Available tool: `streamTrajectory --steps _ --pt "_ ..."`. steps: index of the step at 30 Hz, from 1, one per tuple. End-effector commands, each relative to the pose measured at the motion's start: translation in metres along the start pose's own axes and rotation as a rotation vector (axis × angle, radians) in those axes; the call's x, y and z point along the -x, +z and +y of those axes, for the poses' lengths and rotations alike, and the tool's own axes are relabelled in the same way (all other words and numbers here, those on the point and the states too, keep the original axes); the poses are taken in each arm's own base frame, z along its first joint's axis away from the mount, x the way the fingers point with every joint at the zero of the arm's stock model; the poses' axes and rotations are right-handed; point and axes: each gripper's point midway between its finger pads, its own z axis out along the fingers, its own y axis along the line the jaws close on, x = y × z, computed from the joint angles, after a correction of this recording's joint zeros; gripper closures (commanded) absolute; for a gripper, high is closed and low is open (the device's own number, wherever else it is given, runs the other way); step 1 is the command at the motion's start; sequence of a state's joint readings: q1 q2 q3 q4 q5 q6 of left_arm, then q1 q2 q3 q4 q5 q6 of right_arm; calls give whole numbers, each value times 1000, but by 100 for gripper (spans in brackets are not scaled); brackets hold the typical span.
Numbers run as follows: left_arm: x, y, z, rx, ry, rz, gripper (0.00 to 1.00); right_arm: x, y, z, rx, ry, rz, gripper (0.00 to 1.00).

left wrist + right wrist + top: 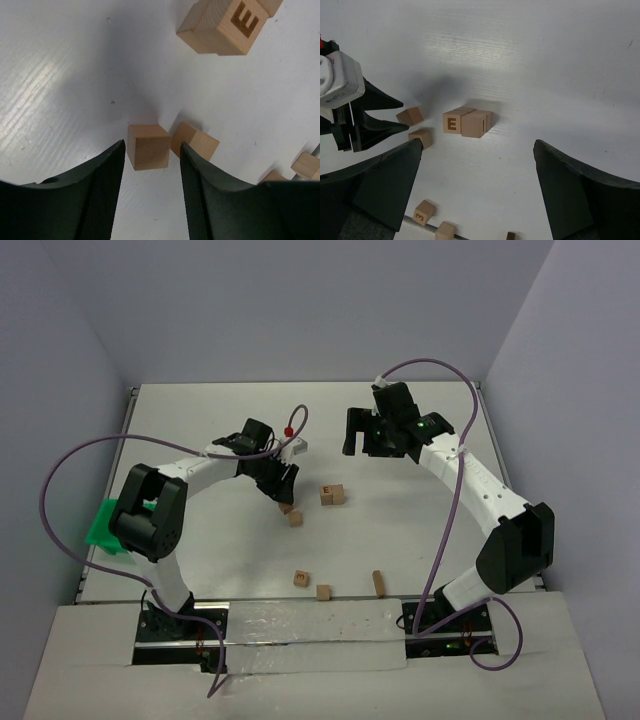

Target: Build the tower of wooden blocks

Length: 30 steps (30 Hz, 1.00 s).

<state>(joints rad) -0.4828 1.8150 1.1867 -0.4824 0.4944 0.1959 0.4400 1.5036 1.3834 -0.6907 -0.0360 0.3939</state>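
Your tower (332, 496) is barely begun: two or three wood blocks sit pushed together near the middle of the table (200, 430). As far as I can tell they form two layers, with an "E" face showing toward the right arm. Everything above that base is left to do.

Your left gripper (151, 155) is down at the table, its fingers half spread on either side of one block (147, 146). A sliver of gap shows on one side, so I judge the block is not pinched yet. Your right gripper (476, 150) is spread wide and empty, hanging above the table beyond the tower and apart from it.

Mind the neighbour block (196, 142). It lies just beside the one you are straddling, almost against the finger on that side, and a squeeze could nudge it. The way from there to the tower is short, with nothing between.

Three more blocks (300, 579), (323, 592), (378, 583) wait near the arms' bases, well apart from the tower. The green tray (103, 525) sits at the far left edge, partly behind the left arm and out of your way.
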Motion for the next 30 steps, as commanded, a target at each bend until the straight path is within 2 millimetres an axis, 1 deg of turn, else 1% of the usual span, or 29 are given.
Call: streamTrajectory --steps 1,5,9,13,22,30 --pt "26 0 -5 -48 53 -62 49 12 -5 6 31 -17 -52 0" --pt "25 1 -6 -57 51 -50 53 12 -4 6 34 -17 -48 0" --pt "25 -1 -5 -42 54 -57 51 10 -3 6 37 -17 -41 0" --pt "25 -7 2 17 52 -61 50 7 -2 7 44 -14 -34 0" --pt "10 -10 9 64 45 -21 53 4 -1 8 53 -12 -22 0" --pt "2 -7 -1 2 49 9 58 3 0 7 49 -12 -23 0"
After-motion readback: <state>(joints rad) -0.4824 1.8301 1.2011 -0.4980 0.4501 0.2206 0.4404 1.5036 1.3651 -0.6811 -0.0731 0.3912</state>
